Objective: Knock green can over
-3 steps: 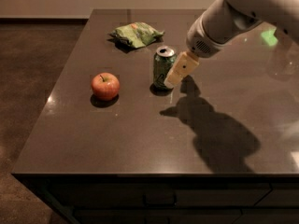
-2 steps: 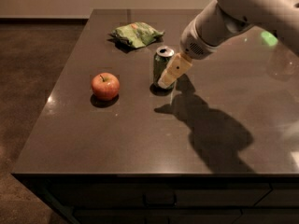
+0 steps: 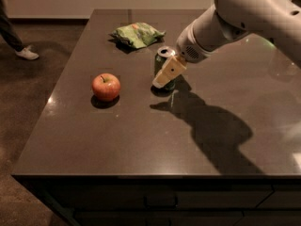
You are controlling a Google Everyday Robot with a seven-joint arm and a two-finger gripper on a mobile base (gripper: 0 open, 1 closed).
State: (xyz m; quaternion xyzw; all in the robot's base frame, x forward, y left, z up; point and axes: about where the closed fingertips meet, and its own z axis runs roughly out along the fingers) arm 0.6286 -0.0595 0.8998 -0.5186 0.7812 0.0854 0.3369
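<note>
The gripper (image 3: 165, 76), its fingers still wide apart, is hanging right against the upright green can (image 3: 159, 63) on the desk (image 3: 141, 140).

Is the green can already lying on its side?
No, the green can stands upright on the table, with the gripper overlapping its lower front.

Silver-topped green can (image 3: 159, 63) stands upright mid-table, pincer (image 3: 162, 79) across its front.
</note>
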